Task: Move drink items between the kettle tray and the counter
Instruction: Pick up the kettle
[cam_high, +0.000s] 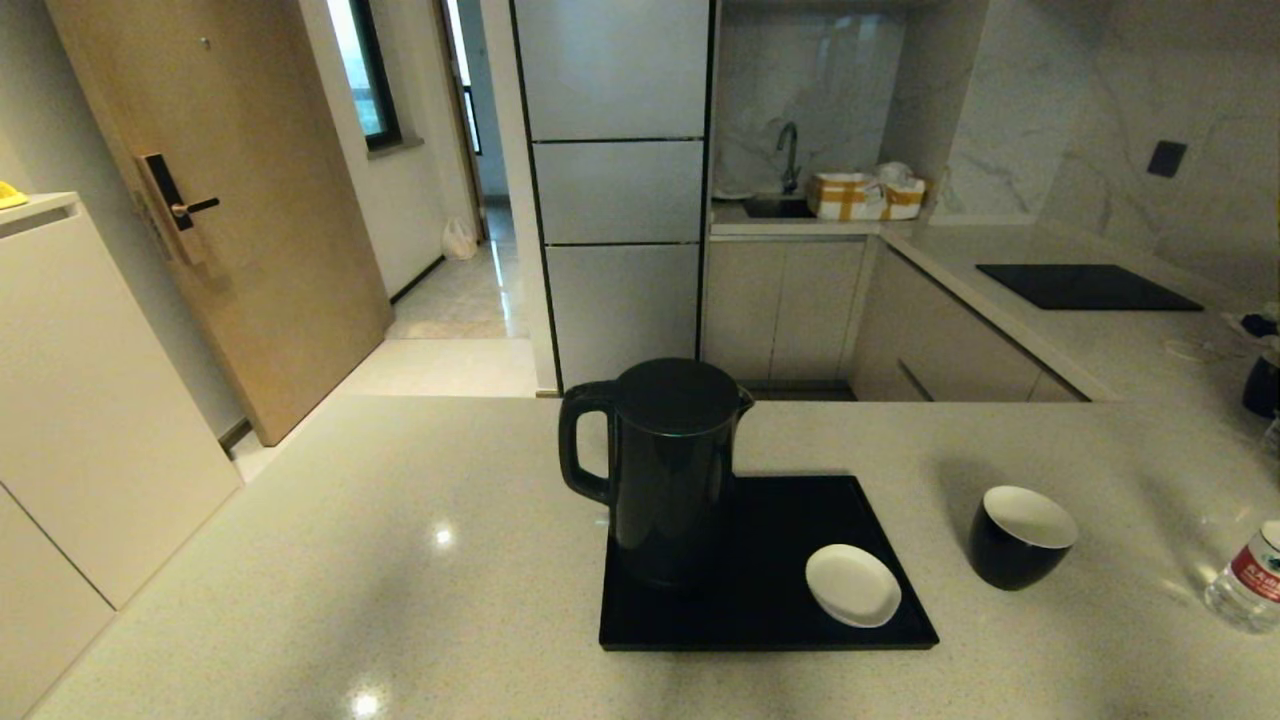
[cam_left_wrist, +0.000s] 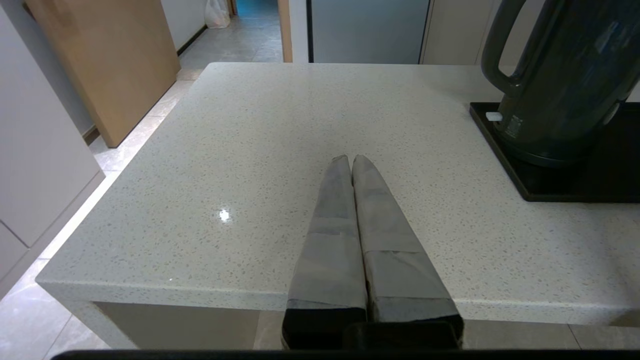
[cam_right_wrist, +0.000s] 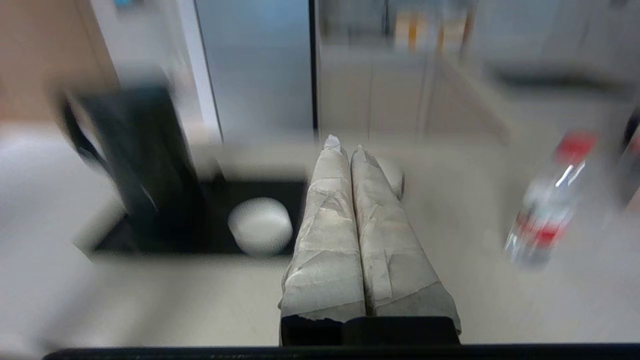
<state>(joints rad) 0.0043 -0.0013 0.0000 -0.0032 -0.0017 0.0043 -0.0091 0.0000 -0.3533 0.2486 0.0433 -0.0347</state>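
I have both arms pulled back at the near edge of the desk (cam_high: 300, 560), neither showing in the head view. The right pincer (cam_right_wrist: 345, 145) has its two fingers pressed together and holds nothing, touching nothing; it hangs over the desk, pointing between the tray and the bottle. The black cup (cam_high: 1020, 535) stands upright on the desk just past its tips, mostly hidden behind them in the wrist view, so I judge the right arm the nearer one for it. The bottle (cam_right_wrist: 547, 200) stands upright too, off to the outer side of that pincer, well apart from the tray. Inward of the pincer lies the kettle tray (cam_high: 770, 570), carrying the white saucer (cam_high: 853, 585) near its right edge and the kettle (cam_high: 665, 470) on its left end, handle turned away from the right arm.

The left pincer (cam_left_wrist: 350, 157) is likewise closed tight and empty, above bare desk, with the kettle ahead and inward of it.

Nothing looks moved yet; to take the cup I would first need to spread the right fingers.
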